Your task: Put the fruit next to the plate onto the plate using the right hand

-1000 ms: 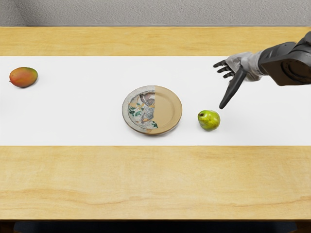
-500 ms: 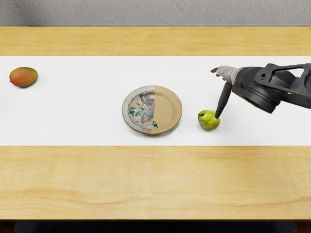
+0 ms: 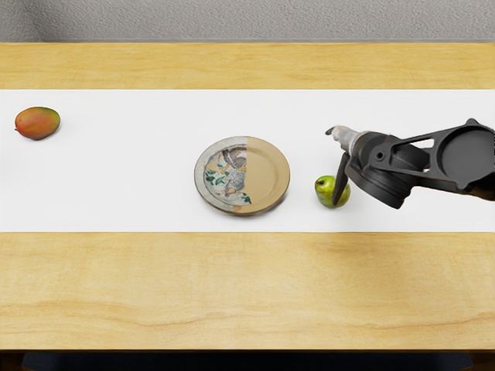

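A green pear (image 3: 328,191) lies on the white cloth just right of the patterned plate (image 3: 272,171). My right hand (image 3: 339,164) reaches in from the right and hovers right over the pear. One dark finger (image 3: 341,176) points down along the pear's right side and seems to touch it. The other fingers stick out higher up, spread apart, and nothing is closed round the fruit. The bulky wrist (image 3: 387,174) does not hide the pear's right edge. The plate carries nothing. My left arm does not show.
A red-orange mango (image 3: 37,122) lies far to the left on the white runner (image 3: 155,154). The runner crosses a wooden table (image 3: 232,286), with bare wood in front and behind.
My right hand has come down and leftward from above and right of the pear until its dark finger lies on the fruit. The forearm has swung lower. The pear, plate and mango have not moved.
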Controlling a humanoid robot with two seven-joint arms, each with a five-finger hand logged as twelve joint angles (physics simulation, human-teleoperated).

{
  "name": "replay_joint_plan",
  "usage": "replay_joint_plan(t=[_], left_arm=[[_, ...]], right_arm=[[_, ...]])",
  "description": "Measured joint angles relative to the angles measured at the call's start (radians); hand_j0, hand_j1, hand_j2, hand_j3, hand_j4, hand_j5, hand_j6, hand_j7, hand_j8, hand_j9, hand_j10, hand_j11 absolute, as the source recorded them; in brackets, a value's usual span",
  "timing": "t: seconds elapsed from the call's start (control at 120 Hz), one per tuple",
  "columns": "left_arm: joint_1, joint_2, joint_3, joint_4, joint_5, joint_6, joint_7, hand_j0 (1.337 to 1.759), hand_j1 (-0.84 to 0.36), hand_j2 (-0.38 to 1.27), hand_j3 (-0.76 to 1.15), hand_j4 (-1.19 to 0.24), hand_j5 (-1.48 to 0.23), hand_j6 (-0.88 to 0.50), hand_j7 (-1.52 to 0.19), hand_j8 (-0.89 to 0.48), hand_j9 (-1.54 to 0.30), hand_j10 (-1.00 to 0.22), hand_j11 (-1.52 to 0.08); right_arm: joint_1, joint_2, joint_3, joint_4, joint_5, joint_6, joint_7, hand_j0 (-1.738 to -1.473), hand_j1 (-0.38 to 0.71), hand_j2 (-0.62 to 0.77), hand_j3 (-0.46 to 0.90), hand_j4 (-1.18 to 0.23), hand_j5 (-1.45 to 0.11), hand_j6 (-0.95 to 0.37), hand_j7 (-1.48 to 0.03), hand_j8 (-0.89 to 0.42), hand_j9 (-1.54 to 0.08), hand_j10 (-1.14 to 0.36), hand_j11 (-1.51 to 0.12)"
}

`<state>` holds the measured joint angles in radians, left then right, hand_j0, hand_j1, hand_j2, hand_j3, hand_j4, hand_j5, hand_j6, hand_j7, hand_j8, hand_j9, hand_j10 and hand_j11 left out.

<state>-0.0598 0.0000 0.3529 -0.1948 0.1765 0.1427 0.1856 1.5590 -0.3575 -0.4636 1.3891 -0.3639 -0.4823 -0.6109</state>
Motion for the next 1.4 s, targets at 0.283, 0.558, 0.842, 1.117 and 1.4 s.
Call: replay_joint_plan(t=[0.283,0.558,0.842,1.117,1.4], left_arm=[[0.000,0.000,0.000,0.000,0.000,0.000,0.000,1.658,0.35,0.00,0.00,0.00,0.00,0.00,0.00,0.00,0.00,0.00,0.00],[0.000,0.000,0.000,0.000,0.000,0.000,0.000,1.658,0.35,0.00,0.00,0.00,0.00,0.00,0.00,0.00,0.00,0.00,0.00],[0.000,0.000,0.000,0.000,0.000,0.000,0.000,1.658,0.35,0.00,0.00,0.00,0.00,0.00,0.00,0.00,0.00,0.00,0.00],[0.000,0.000,0.000,0.000,0.000,0.000,0.000,1.658,0.35,0.00,0.00,0.00,0.00,0.00,0.00,0.00,0.00,0.00,0.00],[0.000,0.000,0.000,0.000,0.000,0.000,0.000,1.658,0.35,0.00,0.00,0.00,0.00,0.00,0.00,0.00,0.00,0.00,0.00]], right_arm=[[-0.022,0.028,-0.018,0.003,0.007,-0.034,0.000,-1.658,-0.19,-0.03,0.00,-0.13,-0.17,-0.13,-0.17,-0.13,-0.17,-0.13,-0.17],[-0.048,0.040,-0.026,0.002,0.008,-0.053,0.000,-1.658,-0.10,-0.04,0.00,-0.21,-0.27,-0.21,-0.27,-0.21,-0.27,-0.21,-0.27],[-0.012,0.078,-0.070,0.017,0.028,-0.115,0.000,-1.658,-0.04,-0.05,0.00,-0.26,-0.34,-0.26,-0.34,-0.26,-0.34,-0.26,-0.34],[-0.005,0.106,-0.083,0.021,0.049,-0.126,0.000,-1.658,0.04,-0.06,0.00,-0.33,-0.42,-0.33,-0.42,-0.33,-0.42,-0.33,-0.42],[-0.004,0.092,-0.096,0.032,0.053,-0.127,0.000,-1.658,0.07,-0.07,0.00,-0.35,-0.45,-0.35,-0.45,-0.35,-0.45,-0.35,-0.45]])
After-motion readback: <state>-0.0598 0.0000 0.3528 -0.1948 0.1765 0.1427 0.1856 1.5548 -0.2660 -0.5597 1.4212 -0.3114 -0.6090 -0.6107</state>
